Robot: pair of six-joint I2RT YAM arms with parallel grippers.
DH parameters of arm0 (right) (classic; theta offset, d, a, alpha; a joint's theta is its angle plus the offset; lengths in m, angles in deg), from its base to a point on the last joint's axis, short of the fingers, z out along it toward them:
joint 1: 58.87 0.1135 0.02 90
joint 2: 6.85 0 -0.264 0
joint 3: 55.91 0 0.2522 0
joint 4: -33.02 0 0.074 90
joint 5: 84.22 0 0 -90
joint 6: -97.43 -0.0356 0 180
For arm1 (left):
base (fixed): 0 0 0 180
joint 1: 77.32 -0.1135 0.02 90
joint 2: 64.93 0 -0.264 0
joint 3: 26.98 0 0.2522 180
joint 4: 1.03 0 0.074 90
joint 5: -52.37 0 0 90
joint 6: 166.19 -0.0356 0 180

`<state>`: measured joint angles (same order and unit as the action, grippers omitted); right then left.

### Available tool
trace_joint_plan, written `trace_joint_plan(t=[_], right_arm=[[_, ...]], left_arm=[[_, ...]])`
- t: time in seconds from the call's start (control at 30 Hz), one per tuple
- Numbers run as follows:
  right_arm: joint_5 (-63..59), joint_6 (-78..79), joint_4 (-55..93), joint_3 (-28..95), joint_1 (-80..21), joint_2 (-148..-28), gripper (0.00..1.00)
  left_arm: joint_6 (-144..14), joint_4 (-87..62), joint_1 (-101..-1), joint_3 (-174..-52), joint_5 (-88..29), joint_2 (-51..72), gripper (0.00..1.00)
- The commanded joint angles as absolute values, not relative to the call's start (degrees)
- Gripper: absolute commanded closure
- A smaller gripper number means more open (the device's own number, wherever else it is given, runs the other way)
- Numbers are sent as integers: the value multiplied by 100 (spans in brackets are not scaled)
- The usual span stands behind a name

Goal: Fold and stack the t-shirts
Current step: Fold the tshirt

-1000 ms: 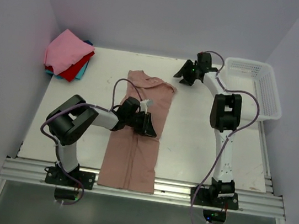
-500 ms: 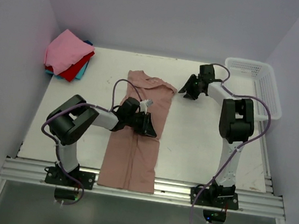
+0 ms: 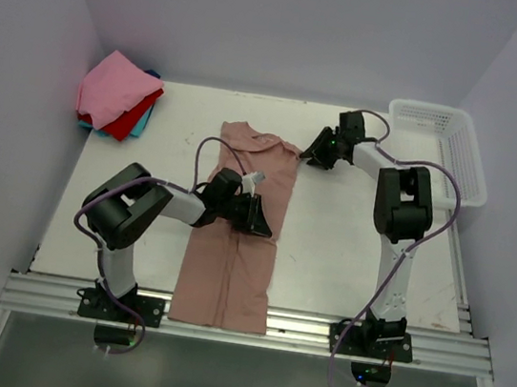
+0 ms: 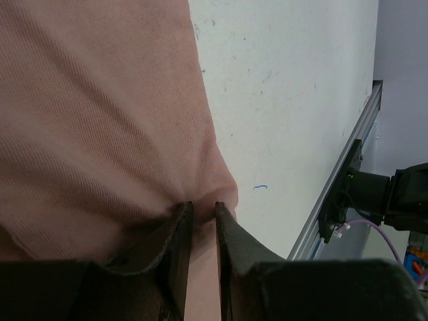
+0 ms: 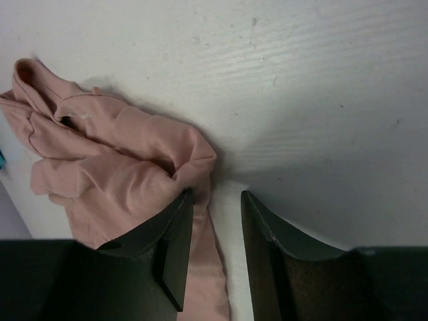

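A dusty-pink t-shirt (image 3: 234, 248) lies as a long strip down the middle of the table, collar end at the back. My left gripper (image 3: 257, 218) rests on its right edge about halfway along. In the left wrist view that gripper (image 4: 202, 208) is shut on a pinch of the pink cloth (image 4: 100, 120). My right gripper (image 3: 315, 153) is low at the shirt's back right corner. In the right wrist view it (image 5: 217, 198) is open: one finger sits on the bunched corner (image 5: 120, 167) and the other on bare table. Other folded t-shirts (image 3: 118, 95), bright pink on red and blue, are stacked at the back left.
A white lattice basket (image 3: 457, 154) stands at the back right corner, just right of the right arm. White table (image 3: 348, 245) surrounds the shirt. Walls close in on the left, back and right. A metal rail (image 3: 240, 321) runs along the near edge.
My right gripper has moved across from near the basket to the shirt's back right corner, and its jaws have narrowed. The left gripper and the shirt have not moved.
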<state>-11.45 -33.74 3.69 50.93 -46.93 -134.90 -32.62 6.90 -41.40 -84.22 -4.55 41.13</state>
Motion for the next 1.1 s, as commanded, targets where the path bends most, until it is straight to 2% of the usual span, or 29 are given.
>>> trace_joint_plan(t=[0.0, 0.17, 0.27, 0.47, 0.6, 1.07], right_arm=[[-1311, -3546, 450, 5347, -4648, -13824, 61], [-1373, -3687, 608, 5418, -4631, -13983, 69], [-1276, -3704, 564, 5593, -4622, -14158, 82], [-986, -3459, 20, 6637, -4631, -14738, 97], [-749, -3318, -428, 7368, -4631, -15055, 100], [-634, -3405, -1009, 9645, -4780, -16136, 100]], left_arm=[[-3339, 498, -4076, -8275, -591, 4317, 75], [-3304, 560, -4076, -8240, -555, 4326, 75], [-3304, 569, -4076, -8196, -529, 4309, 75], [-3278, 613, -4076, -8073, -476, 4238, 75], [-3278, 622, -4076, -7985, -468, 4203, 75], [-3357, 587, -4084, -7748, -423, 4098, 75]])
